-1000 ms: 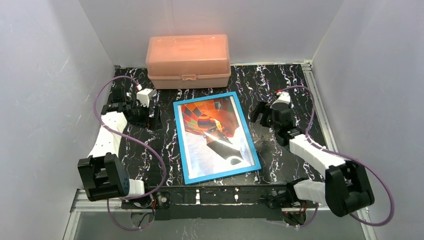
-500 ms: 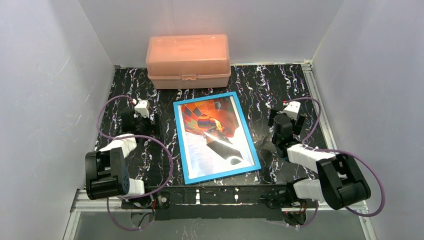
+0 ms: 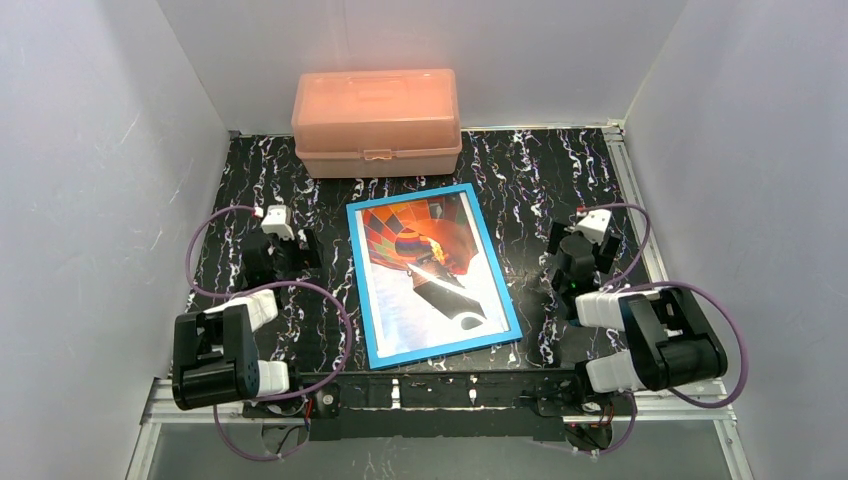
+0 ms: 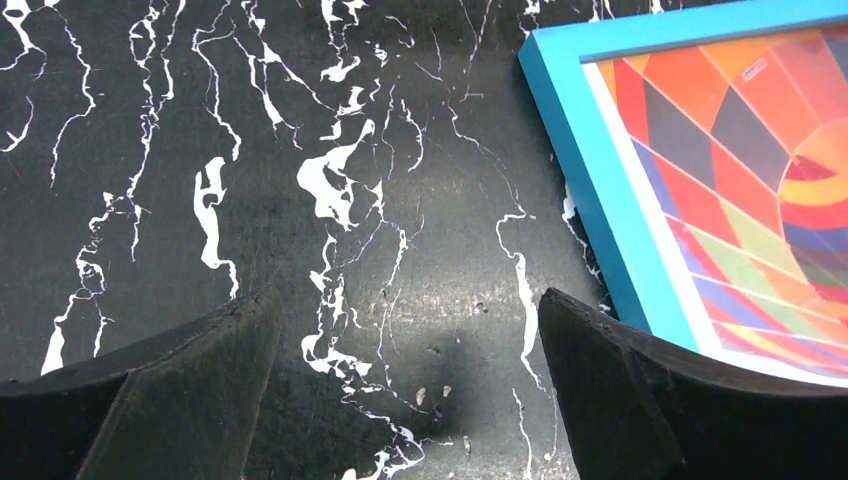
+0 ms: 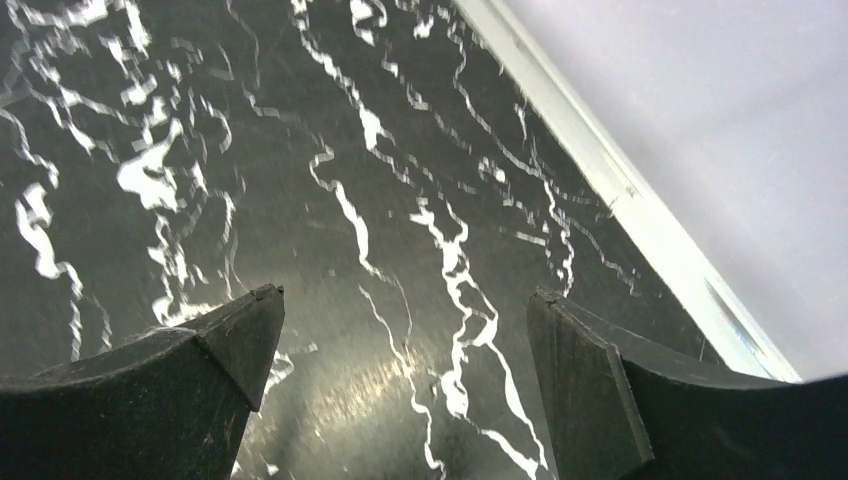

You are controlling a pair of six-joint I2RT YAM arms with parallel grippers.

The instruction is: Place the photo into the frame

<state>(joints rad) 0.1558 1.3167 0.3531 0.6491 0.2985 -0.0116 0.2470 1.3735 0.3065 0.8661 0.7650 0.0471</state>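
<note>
The bright blue frame [image 3: 433, 275] lies flat in the middle of the black marbled table, front side up. Inside its border sits the photo [image 3: 425, 258], an orange-red balloon on blue sky. In the left wrist view, the frame's top-left corner [image 4: 560, 90] and part of the photo [image 4: 740, 150] show at the right. My left gripper [image 3: 283, 262] hangs open over bare table left of the frame, its right finger [image 4: 640, 390] close to the frame's left edge. Right of the frame, my right gripper [image 3: 578, 262] is open over bare table [image 5: 400, 330], holding nothing.
A salmon-pink plastic box [image 3: 376, 122] with its lid down stands at the back, just beyond the frame. White walls close in the left, right and back sides. A metal rail [image 5: 620, 190] runs along the table's right edge near my right gripper.
The left gripper has come lower beside the frame, and the right one has moved right, away from the frame. The frame and photo have not moved. Both grippers stayed open.
</note>
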